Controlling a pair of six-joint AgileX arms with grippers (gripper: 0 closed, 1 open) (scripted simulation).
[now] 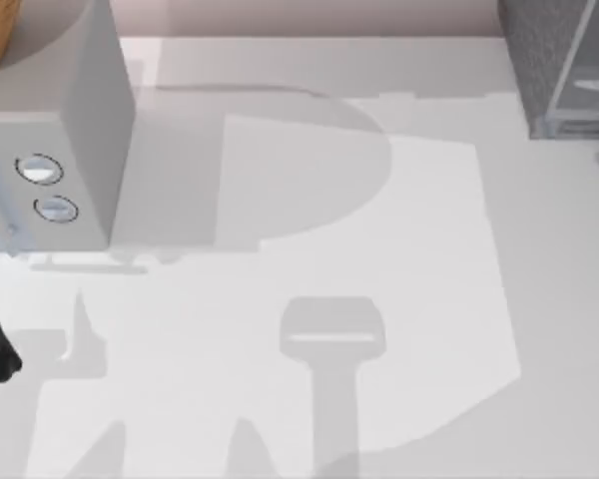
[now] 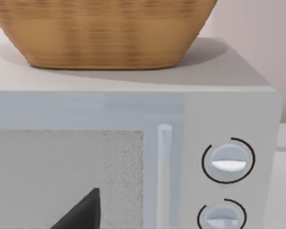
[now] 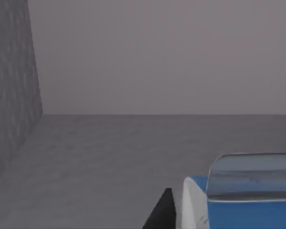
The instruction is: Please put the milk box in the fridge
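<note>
Blue-topped milk box (image 3: pixel 238 200) sits inside the dark grey speckled fridge (image 1: pixel 554 60), beside right end effector fingertip (image 3: pixel 163 212); grip state can't tell. Left arm parked facing pale grey two-knob box (image 2: pixel 229 119).

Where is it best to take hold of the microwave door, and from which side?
Probably its slim upright handle bar, between the window and the knobs. Come from the front, one finger on each side: the bar is narrow and vertical.
</note>
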